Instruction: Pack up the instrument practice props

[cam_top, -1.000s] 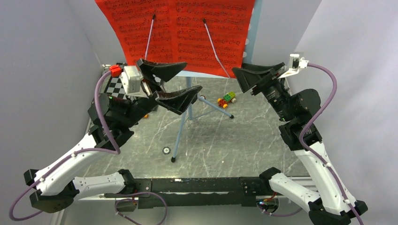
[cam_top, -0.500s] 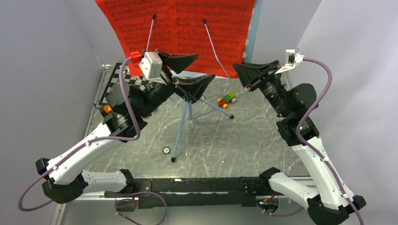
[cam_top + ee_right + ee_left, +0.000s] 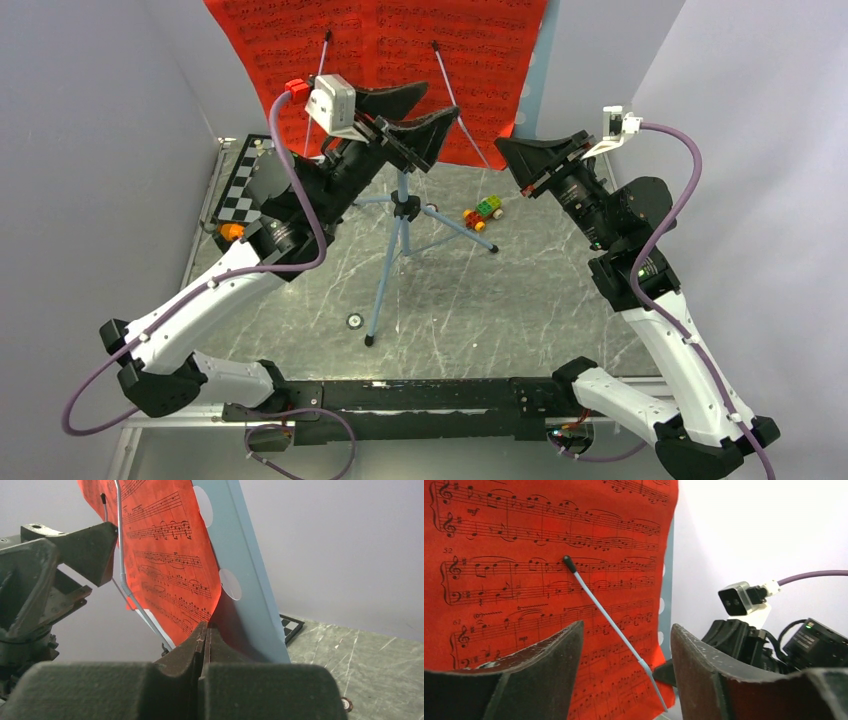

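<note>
Sheet music [image 3: 165,555] corner pinched in R tool [image 3: 206,628] (lower-right).

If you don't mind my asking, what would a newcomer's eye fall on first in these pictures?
The bright red sheet-music pages on the tall light-blue music stand, standing in the middle of the table. The left tool hangs open just before them, and the right tool is shut with its tips at their lower right corner.
</note>
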Available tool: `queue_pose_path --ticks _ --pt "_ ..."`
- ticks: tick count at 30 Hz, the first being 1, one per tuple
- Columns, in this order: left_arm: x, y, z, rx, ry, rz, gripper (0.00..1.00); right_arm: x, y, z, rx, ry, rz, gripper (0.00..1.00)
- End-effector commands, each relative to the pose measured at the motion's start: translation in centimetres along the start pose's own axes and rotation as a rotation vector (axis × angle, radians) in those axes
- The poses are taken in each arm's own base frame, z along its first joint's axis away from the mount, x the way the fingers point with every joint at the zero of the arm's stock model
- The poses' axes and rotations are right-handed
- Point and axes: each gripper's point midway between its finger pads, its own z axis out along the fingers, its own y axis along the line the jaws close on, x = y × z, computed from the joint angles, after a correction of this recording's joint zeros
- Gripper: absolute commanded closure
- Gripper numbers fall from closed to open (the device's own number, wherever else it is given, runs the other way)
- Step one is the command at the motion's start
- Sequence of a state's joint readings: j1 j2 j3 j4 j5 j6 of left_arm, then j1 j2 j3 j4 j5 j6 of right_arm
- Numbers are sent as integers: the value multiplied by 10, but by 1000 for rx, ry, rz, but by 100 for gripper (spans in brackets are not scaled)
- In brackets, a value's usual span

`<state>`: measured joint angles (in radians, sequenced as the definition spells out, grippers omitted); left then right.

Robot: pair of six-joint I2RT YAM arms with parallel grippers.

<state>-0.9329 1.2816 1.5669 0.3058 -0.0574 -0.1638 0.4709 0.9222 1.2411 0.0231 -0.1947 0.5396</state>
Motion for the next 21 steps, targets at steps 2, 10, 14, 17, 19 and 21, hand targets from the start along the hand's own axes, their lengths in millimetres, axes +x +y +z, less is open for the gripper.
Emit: queue_pose_path --ticks 2,10,14,17,19,21 --pt "-29 5 11 -13 -100 -1 38 -9 15 -3 -54 1 -18 100" --pt "-18 12 22 -21 -84 -19 51 -12 17 -3 -58 -1 -27 100" --pt "-16 9 29 1 -77 -32 52 -13 18 -3 -62 -1 -29 100" --pt "-16 7 33 9 -74 -37 55 -12 18 -2 -62 2 -28 100" --pt "-15 7 34 13 -73 -39 56 -11 18 -3 -64 3 -27 100" --pt "-13 7 36 12 -64 -43 58 -11 18 -3 -64 3 -27 100"
